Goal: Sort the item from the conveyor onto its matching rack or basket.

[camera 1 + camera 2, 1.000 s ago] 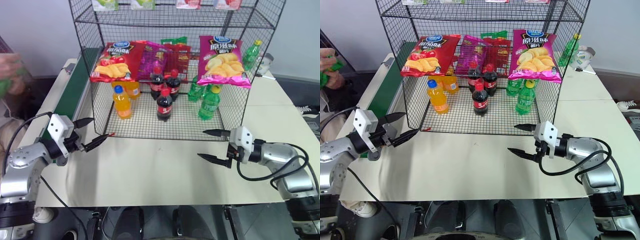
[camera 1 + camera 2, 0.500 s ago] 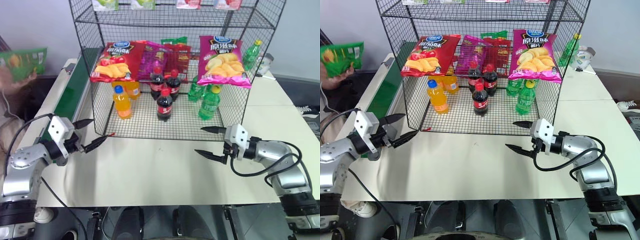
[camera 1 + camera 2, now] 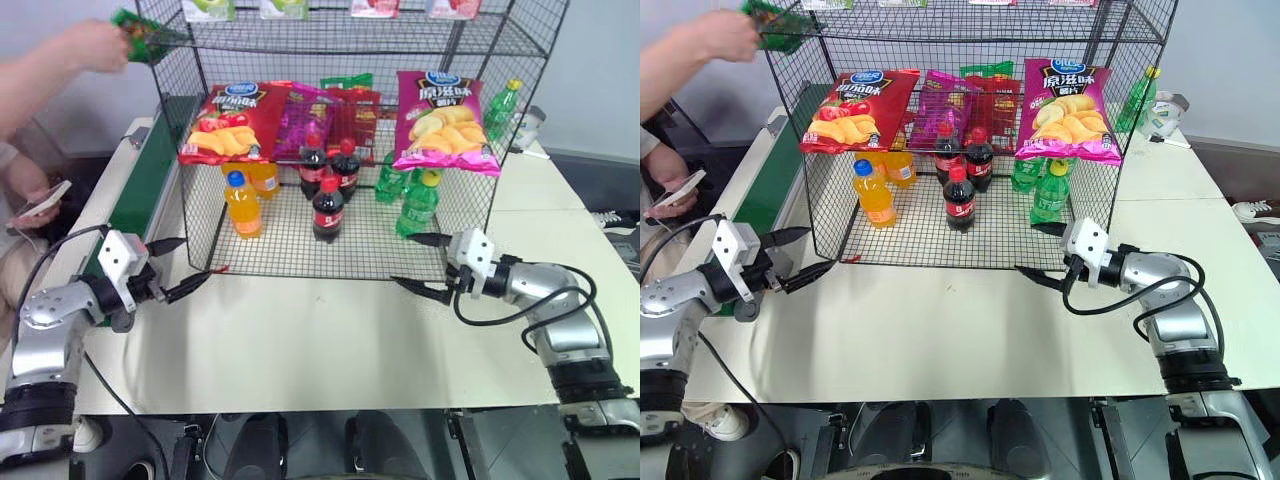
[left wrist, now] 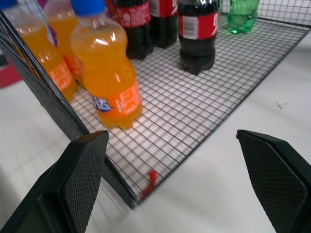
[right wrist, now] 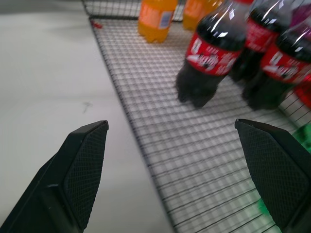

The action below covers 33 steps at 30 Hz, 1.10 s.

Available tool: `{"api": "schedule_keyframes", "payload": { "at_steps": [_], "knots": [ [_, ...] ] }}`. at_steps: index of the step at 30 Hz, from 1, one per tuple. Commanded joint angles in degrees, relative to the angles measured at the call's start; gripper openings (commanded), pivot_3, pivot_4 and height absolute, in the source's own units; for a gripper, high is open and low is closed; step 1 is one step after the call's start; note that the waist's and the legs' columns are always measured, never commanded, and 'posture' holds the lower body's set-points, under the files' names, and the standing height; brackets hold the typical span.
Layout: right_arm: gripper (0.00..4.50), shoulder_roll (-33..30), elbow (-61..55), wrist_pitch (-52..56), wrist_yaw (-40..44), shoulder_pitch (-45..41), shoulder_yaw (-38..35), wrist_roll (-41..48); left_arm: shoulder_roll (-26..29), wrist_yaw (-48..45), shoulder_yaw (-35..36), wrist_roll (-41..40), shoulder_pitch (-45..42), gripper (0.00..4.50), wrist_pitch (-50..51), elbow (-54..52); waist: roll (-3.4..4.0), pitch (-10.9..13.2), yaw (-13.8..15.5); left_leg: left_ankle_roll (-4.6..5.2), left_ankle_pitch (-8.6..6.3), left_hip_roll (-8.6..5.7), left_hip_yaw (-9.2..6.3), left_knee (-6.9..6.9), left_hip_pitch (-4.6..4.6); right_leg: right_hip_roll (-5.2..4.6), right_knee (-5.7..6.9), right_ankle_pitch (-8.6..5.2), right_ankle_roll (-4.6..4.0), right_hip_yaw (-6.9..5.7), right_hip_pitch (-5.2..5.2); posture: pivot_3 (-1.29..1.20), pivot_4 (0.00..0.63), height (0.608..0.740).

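Green and shiny, the chip bag [image 3: 140, 28] is not on the conveyor [image 3: 142, 180]. A person's hand [image 3: 92, 42] holds it up high, just beside the top left corner of the black wire rack [image 3: 340, 130]. The bag sticks out sideways from the hand toward the rack, and it looks crumpled.

Both grippers hang low in front of the rack, near its bottom shelf. The left gripper [image 3: 184, 270] is by the rack's lower left corner, with its fingers spread wide and nothing between them. The right gripper [image 3: 422, 265] is by the rack's lower right corner, also spread wide and empty.

The bag is far above both of them. It is on the rack's left side, so the left gripper looks like the nearer one. It would have to go up and to the left to meet the bag.
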Motion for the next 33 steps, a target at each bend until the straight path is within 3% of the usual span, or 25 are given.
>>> {"api": "schedule_keyframes", "payload": {
  "at_steps": [1,13,27,33],
  "knots": [
    [4.35,0.8,-1.1,-0.6,-1.0,-0.9,-0.3,0.1,0.3,-0.8,-0.6,0.6,-0.8,4.5,-1.9,0.9,0.0,0.0,0.0,0.0,0.0,0.0,0.0,0.0,-0.02,0.0,0.0,0.0,0.0,0.0,-0.02,0.0,0.15,0.739],
    [4.35,1.1,-2.8,0.2,-5.5,0.6,-2.4,0.7,-1.6,1.2,-0.1,0.1,-0.5,4.5,-4.7,1.7,0.0,0.0,0.0,0.0,0.0,0.0,0.02,0.0,-0.03,-0.02,0.02,0.0,0.0,0.02,-0.05,0.0,0.15,0.739],
    [4.35,0.9,-1.2,0.6,-3.1,-0.5,-1.3,1.3,-2.7,2.5,1.2,-2.1,0.4,4.5,-3.0,0.5,0.0,0.0,0.0,0.0,0.0,0.01,0.02,0.0,-0.03,-0.02,0.03,0.0,0.0,0.02,-0.06,0.0,0.15,0.739],
    [4.35,1.8,-6.0,4.9,-2.3,-0.2,-0.2,3.6,-1.0,4.5,4.5,-1.5,0.9,4.5,-7.9,-1.0,0.0,0.0,-0.2,0.0,0.0,0.01,0.02,0.0,-0.03,-0.02,0.04,0.0,0.0,0.02,-0.07,0.0,0.15,0.739]
  ]
}}
